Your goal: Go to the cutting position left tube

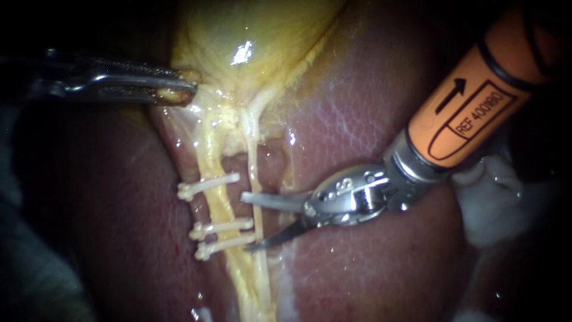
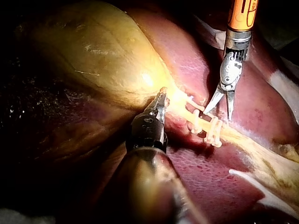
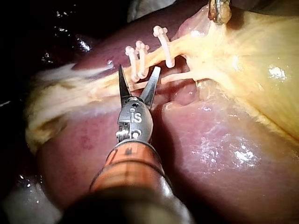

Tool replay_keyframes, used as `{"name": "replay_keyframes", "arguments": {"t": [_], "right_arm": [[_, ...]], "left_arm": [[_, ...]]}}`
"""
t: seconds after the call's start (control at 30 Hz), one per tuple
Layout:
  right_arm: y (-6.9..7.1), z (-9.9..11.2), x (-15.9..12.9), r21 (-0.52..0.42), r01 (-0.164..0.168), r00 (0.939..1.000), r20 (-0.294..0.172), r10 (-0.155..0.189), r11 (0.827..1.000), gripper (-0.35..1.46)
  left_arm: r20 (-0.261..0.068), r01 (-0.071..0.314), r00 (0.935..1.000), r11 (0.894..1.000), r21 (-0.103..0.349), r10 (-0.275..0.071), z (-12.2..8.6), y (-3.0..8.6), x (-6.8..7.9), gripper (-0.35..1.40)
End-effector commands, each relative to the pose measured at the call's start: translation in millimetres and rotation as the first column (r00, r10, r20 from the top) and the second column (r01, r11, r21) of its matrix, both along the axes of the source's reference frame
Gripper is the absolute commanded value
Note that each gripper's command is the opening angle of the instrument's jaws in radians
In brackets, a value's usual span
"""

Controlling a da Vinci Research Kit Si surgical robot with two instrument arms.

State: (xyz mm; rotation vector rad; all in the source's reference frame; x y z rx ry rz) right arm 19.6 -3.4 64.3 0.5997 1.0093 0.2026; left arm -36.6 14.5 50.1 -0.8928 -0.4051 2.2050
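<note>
Orange-sleeved, my right instrument (image 1: 245, 222) reaches in with slim steel blades spread wide, holding nothing. The tips sit just beside the yellow cord-like left tube (image 1: 215, 206), which three white plastic clips (image 1: 220, 228) cross. My steel-jawed left instrument (image 1: 179, 86) is clamped on the yellow gallbladder (image 1: 256, 36).

Left wrist view: that clamp bites the gallbladder's narrow end, with dark red liver (image 2: 205, 177) alongside.

Right wrist view: blades agape, the clipped tube just ahead of them.

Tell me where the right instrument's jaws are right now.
In the endoscope view the right instrument comes in from the upper right. Its open blades lie just beside the left tube, level with the gap between the top clip and the two lower clips.
</note>
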Motion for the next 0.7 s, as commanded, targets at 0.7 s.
{"name": "replay_keyframes", "arguments": {"t": [0.7], "right_arm": [[1.4, 3.1, 3.8, 0.181, 0.061, 0.9857, -0.166, -0.031, 0.982, 1.42]], "left_arm": [[0.000, 0.000, 1.0000, 1.000, 0.000, 0.000, 0.0, 0.0, 0.0, -0.35]]}}
